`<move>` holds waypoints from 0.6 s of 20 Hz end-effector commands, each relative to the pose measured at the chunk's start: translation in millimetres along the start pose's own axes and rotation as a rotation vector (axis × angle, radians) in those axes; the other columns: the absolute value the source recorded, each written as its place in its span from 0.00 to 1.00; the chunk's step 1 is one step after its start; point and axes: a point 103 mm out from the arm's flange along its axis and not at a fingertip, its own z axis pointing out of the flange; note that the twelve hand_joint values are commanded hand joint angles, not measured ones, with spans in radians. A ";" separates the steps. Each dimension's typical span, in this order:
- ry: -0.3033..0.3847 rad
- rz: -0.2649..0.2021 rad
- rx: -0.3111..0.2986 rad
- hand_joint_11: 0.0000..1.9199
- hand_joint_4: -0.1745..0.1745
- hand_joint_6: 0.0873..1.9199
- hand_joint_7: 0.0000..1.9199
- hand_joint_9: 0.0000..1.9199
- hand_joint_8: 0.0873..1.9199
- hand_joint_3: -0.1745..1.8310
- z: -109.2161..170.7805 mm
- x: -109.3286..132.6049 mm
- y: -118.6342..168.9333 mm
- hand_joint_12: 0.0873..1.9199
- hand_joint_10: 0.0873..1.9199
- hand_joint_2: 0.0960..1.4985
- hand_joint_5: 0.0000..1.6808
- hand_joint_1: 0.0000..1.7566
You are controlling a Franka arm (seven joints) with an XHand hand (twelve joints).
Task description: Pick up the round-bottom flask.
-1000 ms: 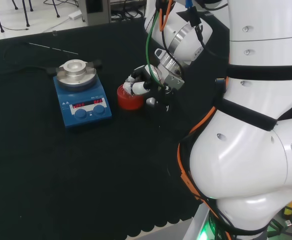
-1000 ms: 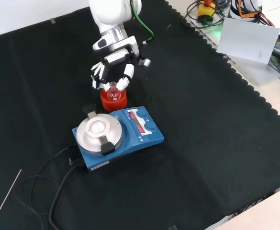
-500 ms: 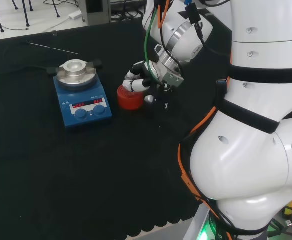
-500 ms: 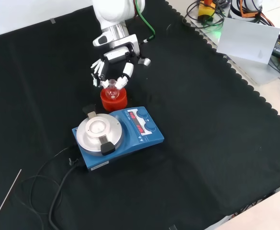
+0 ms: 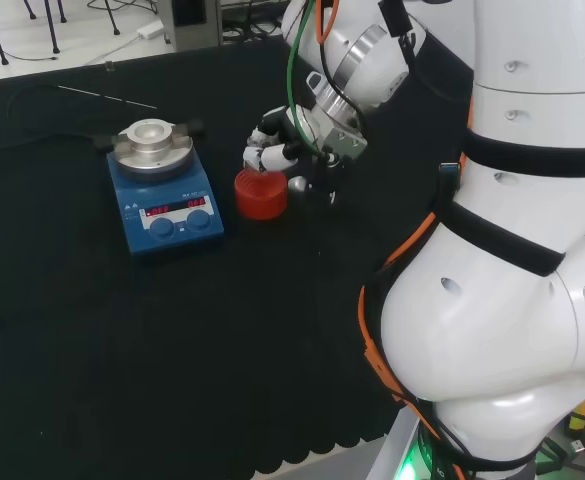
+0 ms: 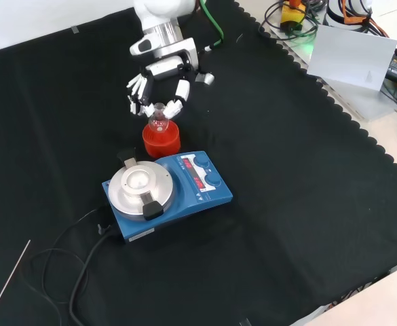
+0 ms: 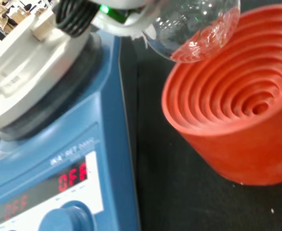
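Clear glass flask [image 6: 159,118] hangs just above the red ribbed stand [image 6: 161,141], its neck pinched by the hand's [image 6: 159,85] curled fingers. In the front view, a blue hotplate [image 6: 165,192] sits nearer, just beside the stand.

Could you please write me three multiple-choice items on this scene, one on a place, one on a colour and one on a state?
1. In the front view, where is the flask?
A. on the blue hotplate's metal top
B. between the hand's fingers, just above the ribbed stand
C. lying on the cloth beside the cable

2. What colour is the ribbed stand?
A. red
B. green
C. white

3. How does the flask sit?
A. deep in the stand
B. tipped over on the cloth
C. lifted clear of the stand

Answers: 1 B, the hand is curled round its neck. 2 A, red in every view. 3 C, the wrist view shows the flask's bulb above the bare stand.
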 end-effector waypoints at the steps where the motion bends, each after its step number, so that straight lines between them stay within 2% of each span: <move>1: 0.037 -0.048 0.038 0.16 0.94 0.56 0.33 0.41 0.24 0.48 -26.2 25.0 -11.5 0.66 0.21 0.43 0.63 0.61; 6: -0.020 -0.035 0.026 0.17 0.93 0.56 0.33 0.41 0.24 0.48 -50.5 42.2 -17.3 0.66 0.21 0.43 0.63 0.61; 12: -0.088 -0.034 0.027 0.17 0.93 0.56 0.32 0.40 0.24 0.50 -56.5 60.4 -18.3 0.66 0.21 0.42 0.63 0.61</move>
